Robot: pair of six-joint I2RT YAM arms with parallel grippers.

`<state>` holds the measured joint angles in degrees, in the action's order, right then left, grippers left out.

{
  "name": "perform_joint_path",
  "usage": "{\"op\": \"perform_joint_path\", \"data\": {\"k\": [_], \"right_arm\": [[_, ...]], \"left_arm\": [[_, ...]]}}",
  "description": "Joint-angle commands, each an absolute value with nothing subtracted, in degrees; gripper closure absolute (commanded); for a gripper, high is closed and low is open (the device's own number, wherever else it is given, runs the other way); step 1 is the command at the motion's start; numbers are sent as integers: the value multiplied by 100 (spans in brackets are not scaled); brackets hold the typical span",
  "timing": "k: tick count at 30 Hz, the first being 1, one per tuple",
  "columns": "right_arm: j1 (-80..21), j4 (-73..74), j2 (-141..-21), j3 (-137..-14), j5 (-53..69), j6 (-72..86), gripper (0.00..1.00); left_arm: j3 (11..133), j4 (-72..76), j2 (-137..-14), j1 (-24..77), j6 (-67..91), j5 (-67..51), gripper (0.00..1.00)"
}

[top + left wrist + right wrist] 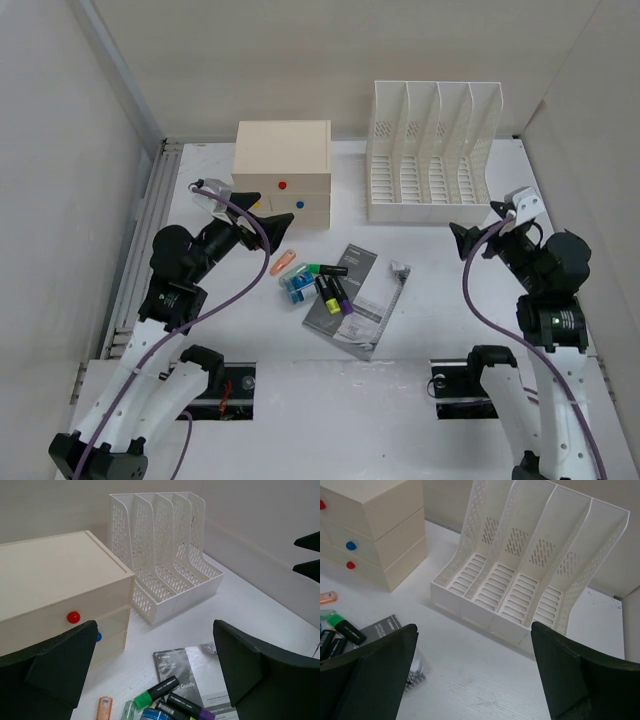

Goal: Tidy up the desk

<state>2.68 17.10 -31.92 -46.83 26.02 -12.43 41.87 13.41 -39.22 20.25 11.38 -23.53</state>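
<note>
The white desk [450, 290] carries a loose heap at its middle: a grey booklet [355, 300], green [325, 270], yellow [327, 295] and purple [340, 296] highlighters, a blue item [297, 285], an orange eraser [283, 263] and a small clear bag [399, 271]. My left gripper [256, 232] is open and empty, hovering left of the heap in front of the drawer box. Its wrist view [155, 665] shows the booklet [200, 675] and green highlighter [157, 691] below. My right gripper [462, 240] is open and empty, right of the heap, over bare desk [472, 670].
A cream drawer box [283, 170] with coloured knobs stands at the back, left of centre. A white slotted file rack [428, 150] stands at the back right. Two dark cutouts [215, 390] [465, 385] lie by the arm bases. A grey rail [140, 250] runs along the left edge.
</note>
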Motion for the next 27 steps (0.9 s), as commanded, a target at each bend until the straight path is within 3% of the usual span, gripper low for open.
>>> {"op": "perform_joint_path", "data": {"k": [1,7,12,14,17,18,19,20,21,22,26,27], "right_arm": [[290,1310,-3015,-4658,2812,-1063,0],[290,1818,-3207,-4641,4109,-2344,0],[290,2145,-3445,-4693,4517,-2751,0],[290,2214,-3602,-4693,4639,-2751,6],[290,2495,-3874,-4763,4956,-2987,87],[290,2592,-3946,-4764,5140,-3058,100],[290,2836,-4025,-4851,5220,-3154,100],[290,2943,-4104,-4973,5221,-3355,82],[290,3084,-4279,-5044,5308,-3471,53],[151,3250,-4367,-5123,5378,-3628,32],[-403,3900,-5017,-5484,4940,-3710,0],[-483,4024,-5419,-5650,4939,-3491,0]], "left_arm": [[4271,1547,-3876,2057,1116,-2364,0],[4271,1547,-3876,2057,1116,-2425,0],[4271,1547,-3876,2057,1169,-2479,0],[4271,1547,-3876,2057,1169,-2479,0],[4271,1599,-3876,2057,1169,-2479,0],[4271,1600,-3876,2057,1169,-2479,0],[4271,1600,-3928,2057,1169,-2479,0],[4271,1600,-3929,2057,1169,-2426,0],[4271,1600,-3929,2057,1169,-2426,0],[4271,1600,-3929,2057,1169,-2426,0],[4140,1906,-4086,2057,1502,-2811,0],[4070,1986,-4157,2057,1599,-2934,0]]}}
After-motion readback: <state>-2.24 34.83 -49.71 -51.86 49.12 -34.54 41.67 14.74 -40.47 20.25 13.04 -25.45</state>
